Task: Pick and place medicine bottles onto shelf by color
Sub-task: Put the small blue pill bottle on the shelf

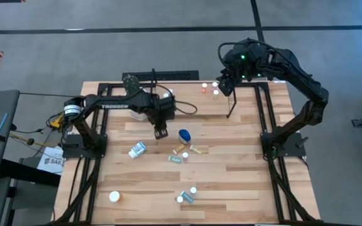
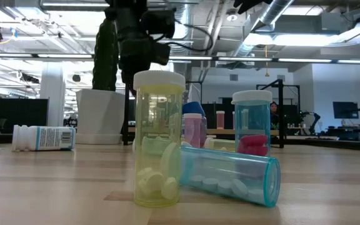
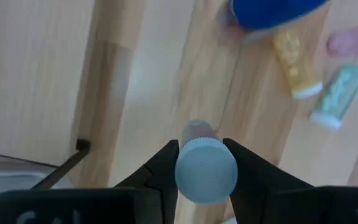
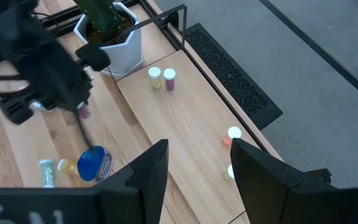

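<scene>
Left gripper [image 3: 205,163]: fingers clamped on a small white-capped bottle [image 3: 205,171], one finger against each side of the cap; pale pinkish body shows past the cap, between the fingertips. In the high view this gripper [image 1: 161,132] hangs over the middle of the table [image 1: 244,188].
Just beyond left fingertips: bare plank, then the rounded blue bottle [image 3: 272,12], a yellow bottle [image 3: 294,62] and a teal bottle [image 3: 335,96], both lying down beside it, plus a blurred pink bottle [image 3: 352,42].
Same cluster, high view: blue bottle [image 1: 184,135] just beside the left gripper; three small bottles lie close on its far side from the fingers.
Further from left fingers: white bottle with teal label [image 1: 137,149] on its side; three small bottles [image 1: 186,196] near the table's front edge; an orange bottle with white cap [image 1: 114,197] at the front left.
Low view: yellow bottle [image 2: 159,147] upright, touching a teal bottle [image 2: 230,176] lying on its side.
Right gripper [image 4: 194,163]: fingers apart, nothing between them; raised above the shelf [image 1: 256,110] at the back right.
Below right fingertips: two white-capped bottles on the shelf board, one with an orange body [image 4: 231,135].
Beyond right fingers: two bottles [image 4: 161,77] standing side by side, yellowish and pink, near the cactus pot [image 4: 110,38].
</scene>
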Controlling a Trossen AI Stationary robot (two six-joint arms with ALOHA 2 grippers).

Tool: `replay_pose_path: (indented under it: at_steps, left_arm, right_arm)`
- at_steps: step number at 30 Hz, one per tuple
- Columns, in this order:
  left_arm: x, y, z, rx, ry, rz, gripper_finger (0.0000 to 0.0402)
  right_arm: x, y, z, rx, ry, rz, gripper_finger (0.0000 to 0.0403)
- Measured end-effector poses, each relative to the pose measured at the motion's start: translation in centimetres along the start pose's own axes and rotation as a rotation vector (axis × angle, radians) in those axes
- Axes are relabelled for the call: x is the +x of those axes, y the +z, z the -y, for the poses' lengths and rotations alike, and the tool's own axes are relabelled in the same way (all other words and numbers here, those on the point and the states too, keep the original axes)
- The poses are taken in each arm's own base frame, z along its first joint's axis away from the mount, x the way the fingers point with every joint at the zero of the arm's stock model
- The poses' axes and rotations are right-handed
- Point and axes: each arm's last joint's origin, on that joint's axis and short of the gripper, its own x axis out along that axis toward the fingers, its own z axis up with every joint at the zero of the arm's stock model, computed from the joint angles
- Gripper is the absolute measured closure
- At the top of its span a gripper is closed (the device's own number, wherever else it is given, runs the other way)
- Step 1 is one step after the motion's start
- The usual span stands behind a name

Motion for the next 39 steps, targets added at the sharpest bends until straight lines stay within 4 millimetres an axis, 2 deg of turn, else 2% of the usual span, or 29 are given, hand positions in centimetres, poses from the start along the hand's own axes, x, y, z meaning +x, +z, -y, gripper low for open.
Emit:
replay_pose_path:
  at_steps: [9,20,39]
  left_arm:
    - [-0.1,-0.2,-1.0,0.172,0.048,-0.027,0.0307]
    - [-0.3,-0.5,-1.0,0.138,0.051,-0.062,0.0307]
    - [-0.1,-0.3,1.5,0.120,0.020,-0.039,0.0307]
  right_arm:
    - [0.0,0.0,0.0,0.000,0.000,0.000,0.0207]
    - [0.0,0.0,0.0,0.000,0.000,0.000,0.0207]
    - [0.0,0.0,0.0,0.000,0.000,0.000,0.0207]
